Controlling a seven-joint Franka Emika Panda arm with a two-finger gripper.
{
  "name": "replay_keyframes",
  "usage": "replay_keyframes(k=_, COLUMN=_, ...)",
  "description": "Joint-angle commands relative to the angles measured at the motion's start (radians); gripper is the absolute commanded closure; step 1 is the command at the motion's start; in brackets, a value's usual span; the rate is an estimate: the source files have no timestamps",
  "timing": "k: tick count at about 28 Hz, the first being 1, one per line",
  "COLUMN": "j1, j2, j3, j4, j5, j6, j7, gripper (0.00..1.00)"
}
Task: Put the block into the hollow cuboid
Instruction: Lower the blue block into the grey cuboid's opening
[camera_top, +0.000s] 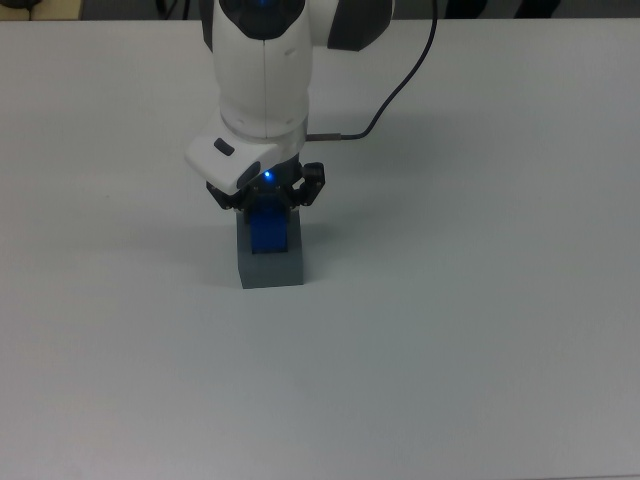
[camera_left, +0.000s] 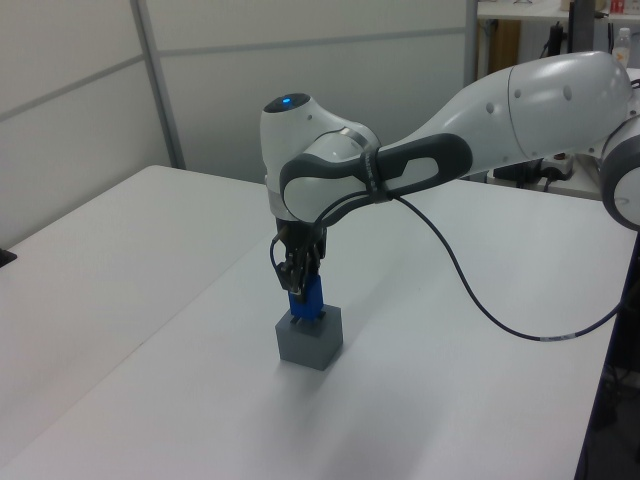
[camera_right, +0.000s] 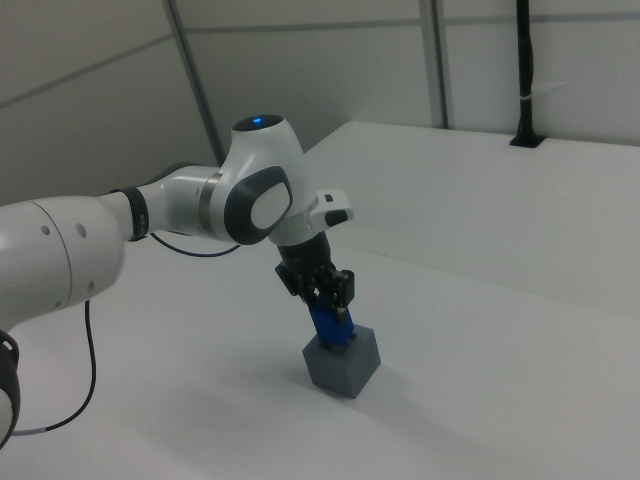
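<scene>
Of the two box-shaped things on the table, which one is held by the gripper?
The small blue block, held by the gripper over the grey hollow cuboid. The cuboid is larger, grey, and stands on the table.

— What does the arm (camera_left: 520, 95) look like?
— Glossy white rounded shells, with dark grey bands at the joints. A small blue light glows on top of the wrist housing (camera_right: 258, 122).
— And the end of it?
— A black gripper (camera_top: 268, 200) under a white flange. A thin black cable (camera_left: 470, 290) loops away from the wrist.
</scene>
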Motion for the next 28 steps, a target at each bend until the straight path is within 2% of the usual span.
replay_keyframes(k=1, j1=0.02, j2=0.036, j3=-0.024, j4=0.02, j5=0.005, j6=0.051, j7=0.014, gripper=0.72)
replay_keyframes(k=7, j1=0.012, j2=0.046, j3=-0.026, j4=0.015, j5=0.004, j6=0.084, j7=0.043, gripper=0.72)
replay_keyframes(k=16, j1=0.011, j2=0.025, j3=-0.024, j4=0.003, j5=0.01, j6=0.042, j7=0.064, gripper=0.72)
replay_keyframes(k=22, j1=0.001, j2=-0.01, j3=-0.024, j4=-0.014, j5=0.063, j6=-0.028, j7=0.069, gripper=0.72)
replay_keyframes(k=28, j1=-0.002, j2=-0.01, j3=-0.024, j4=-0.017, j5=0.07, j6=-0.036, j7=0.084, gripper=0.72)
